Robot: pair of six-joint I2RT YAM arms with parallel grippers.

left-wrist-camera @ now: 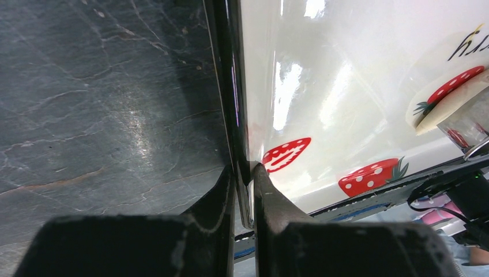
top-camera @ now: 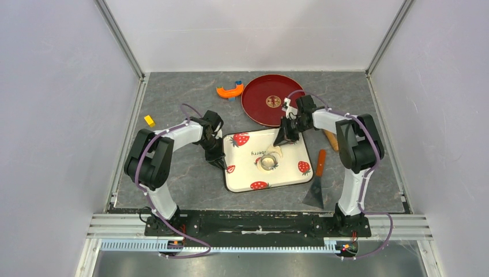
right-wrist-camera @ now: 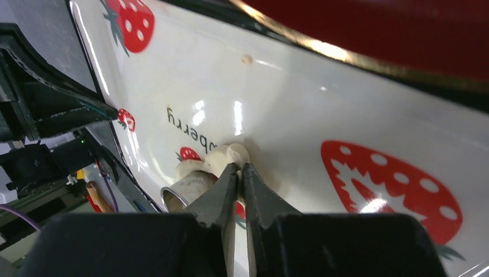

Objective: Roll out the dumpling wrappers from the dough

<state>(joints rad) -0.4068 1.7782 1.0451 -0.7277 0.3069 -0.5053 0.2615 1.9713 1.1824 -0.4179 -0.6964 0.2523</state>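
Observation:
A white strawberry-print tray (top-camera: 291, 173) lies in the middle of the table. On it a metal ring cutter (top-camera: 268, 161) stands on a thin, flattened pale wrapper sheet (left-wrist-camera: 441, 109). A small lump of dough (right-wrist-camera: 230, 154) lies just behind the cutter (right-wrist-camera: 185, 188). My left gripper (left-wrist-camera: 245, 170) is shut on the tray's left rim (left-wrist-camera: 233, 115), one finger outside and one inside. My right gripper (right-wrist-camera: 239, 166) is over the tray's back right part (top-camera: 285, 139). Its tips are pinched together at the edge of the dough lump.
A red round plate (top-camera: 271, 101) sits behind the tray. An orange tool (top-camera: 229, 91) lies to the plate's left, and a yellow block (top-camera: 149, 120) lies at far left. A scraper with an orange handle (top-camera: 318, 182) lies right of the tray. A wooden roller (top-camera: 330, 140) is partly hidden by the right arm.

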